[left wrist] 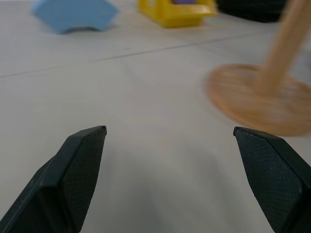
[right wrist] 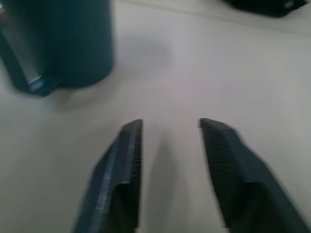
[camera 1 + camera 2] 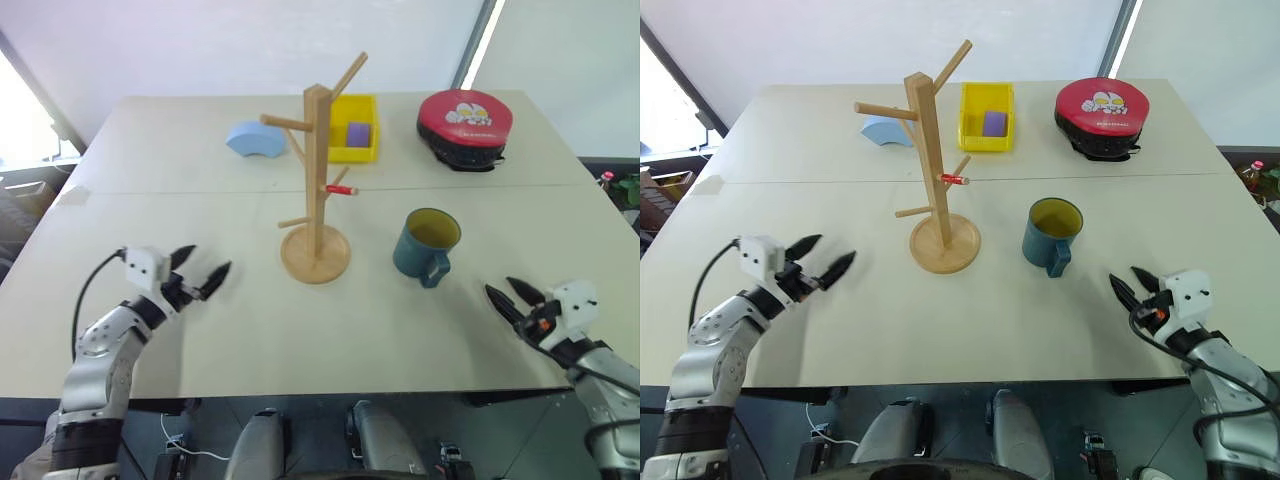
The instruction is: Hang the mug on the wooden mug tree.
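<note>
From where I sit, the near half of the surface (image 3: pixel 250 340) lies bare, so my left end effector (image 3: pixel 203 275), fingers spread, has a free run to the wooden mug tree (image 3: pixel 316 190), and my right end effector (image 3: pixel 508 296), fingers only slightly parted, has nothing between it and the mug (image 3: pixel 427 246), whose handle faces the near edge. The mug stands apart from the tree's round base, with a passable gap between them, though the red-tipped peg (image 3: pixel 341 189) juts out toward that side. Farther back, the pale blue arch block (image 3: pixel 256 139), the yellow bin (image 3: pixel 354 128) and the red-topped round case (image 3: pixel 464 127) crowd the far strip behind the tree.
</note>
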`<state>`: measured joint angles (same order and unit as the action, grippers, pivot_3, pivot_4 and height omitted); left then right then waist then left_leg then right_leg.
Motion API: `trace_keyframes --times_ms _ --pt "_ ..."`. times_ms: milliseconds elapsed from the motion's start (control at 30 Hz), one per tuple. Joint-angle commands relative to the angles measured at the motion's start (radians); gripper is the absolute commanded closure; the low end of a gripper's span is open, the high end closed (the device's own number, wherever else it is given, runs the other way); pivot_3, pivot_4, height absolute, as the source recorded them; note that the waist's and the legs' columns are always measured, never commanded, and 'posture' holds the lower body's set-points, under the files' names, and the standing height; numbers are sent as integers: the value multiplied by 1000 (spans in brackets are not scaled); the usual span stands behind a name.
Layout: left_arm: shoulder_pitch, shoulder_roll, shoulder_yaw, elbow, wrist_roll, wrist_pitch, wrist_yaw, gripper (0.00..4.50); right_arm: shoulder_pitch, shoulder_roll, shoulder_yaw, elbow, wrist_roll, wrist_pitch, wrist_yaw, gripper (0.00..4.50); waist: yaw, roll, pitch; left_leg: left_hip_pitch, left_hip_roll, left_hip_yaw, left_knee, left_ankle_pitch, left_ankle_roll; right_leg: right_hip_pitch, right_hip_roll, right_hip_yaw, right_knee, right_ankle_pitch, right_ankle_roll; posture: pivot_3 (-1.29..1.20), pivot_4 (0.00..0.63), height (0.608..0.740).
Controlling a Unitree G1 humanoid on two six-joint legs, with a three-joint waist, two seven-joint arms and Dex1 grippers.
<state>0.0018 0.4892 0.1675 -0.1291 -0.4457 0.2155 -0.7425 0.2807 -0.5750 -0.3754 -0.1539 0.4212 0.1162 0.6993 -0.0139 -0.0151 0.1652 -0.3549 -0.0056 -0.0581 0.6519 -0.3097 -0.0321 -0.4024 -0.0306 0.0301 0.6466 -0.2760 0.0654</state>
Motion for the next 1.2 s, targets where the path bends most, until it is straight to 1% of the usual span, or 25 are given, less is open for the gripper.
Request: trace_keyframes --times_ms 33,100,167,267,433,633,833,1100,1200 --pt "18 37 -65 -107 -16 28 -80 0 51 -19 45 -158 52 62 50 4395 0 0 0 0 0 0 0 0 0 0 0 0 0 0 0 0 150 740" --pt "18 47 -121 -146 -4 39 -112 0 72 -11 112 -231 18 83 42 4395 2 1 0 0 1 0 0 0 0 0 1 0 0 0 0 0 150 740" --pt "5 39 -159 -171 6 37 -116 0 51 13 158 -257 -29 76 3 4395 2 1 0 0 1 0 0 0 0 0 2 0 0 0 -1 0 150 740" --pt "-25 15 -214 -209 0 49 -117 0 -21 71 179 -240 -61 61 -78 4395 4 1 0 -1 1 0 3 0 0 0 2 0 0 0 0 0 150 740" --pt "-47 4 -289 -257 12 61 -128 0 -86 129 198 -197 -104 25 -135 4395 4 1 0 -1 0 0 3 0 0 0 2 0 0 0 0 0 150 740" --pt "-52 0 -299 -267 17 66 -110 0 -107 151 186 -131 -121 -6 -163 4395 3 1 0 -1 0 0 3 0 0 0 2 0 0 0 0 0 150 740" --pt "-44 5 -300 -273 20 67 -107 0 -120 169 127 -85 -104 -28 -204 4395 3 1 0 -1 0 0 3 0 0 0 3 0 0 0 0 0 150 740" --pt "-63 0 -297 -253 27 59 -102 0 -131 175 103 -38 -146 -65 -261 4395 2 1 0 0 0 0 3 0 0 0 3 0 0 0 0 0 150 740" --pt "-68 -3 -297 -249 28 56 -101 0 -126 182 94 -27 -121 -48 -260 4395 2 1 0 0 0 0 3 0 0 1 3 0 1 0 0 0 150 740"
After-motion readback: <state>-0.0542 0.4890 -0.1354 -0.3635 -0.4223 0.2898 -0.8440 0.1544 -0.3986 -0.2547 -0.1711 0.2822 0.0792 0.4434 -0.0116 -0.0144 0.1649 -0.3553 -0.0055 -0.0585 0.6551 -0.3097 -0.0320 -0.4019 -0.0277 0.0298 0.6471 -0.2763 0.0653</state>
